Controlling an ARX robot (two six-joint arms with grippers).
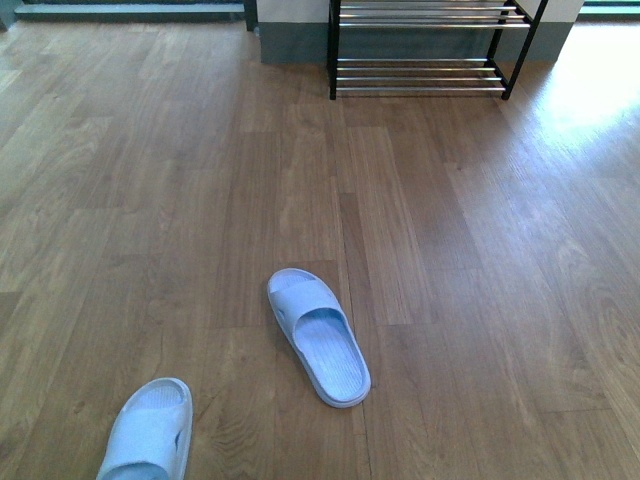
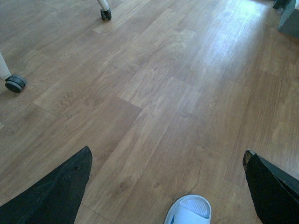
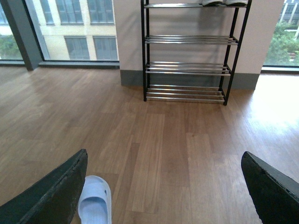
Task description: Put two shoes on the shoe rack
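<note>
Two pale-blue slides lie on the wood floor: one in the middle (image 1: pixel 318 335), toe pointing away, and one at the near left (image 1: pixel 148 432), cut off by the frame edge. The shoe rack (image 1: pixel 430 50) stands far ahead against the wall, its chrome rods bare on the lower tiers. Neither gripper shows in the front view. My left gripper (image 2: pixel 167 151) is open above the floor, a slide's toe (image 2: pixel 188 211) below it. My right gripper (image 3: pixel 164 154) is open, facing the rack (image 3: pixel 187 70), with a slide (image 3: pixel 95 200) beside one finger. White-soled shoes (image 3: pixel 223 2) sit on the top shelf.
Two caster wheels (image 2: pixel 15 83) (image 2: pixel 106 15) on white legs stand on the floor in the left wrist view. A grey skirting and pale wall (image 3: pixel 131 77) run behind the rack, with large windows (image 3: pixel 70 28) to its side. Wood floor stretches between slides and rack.
</note>
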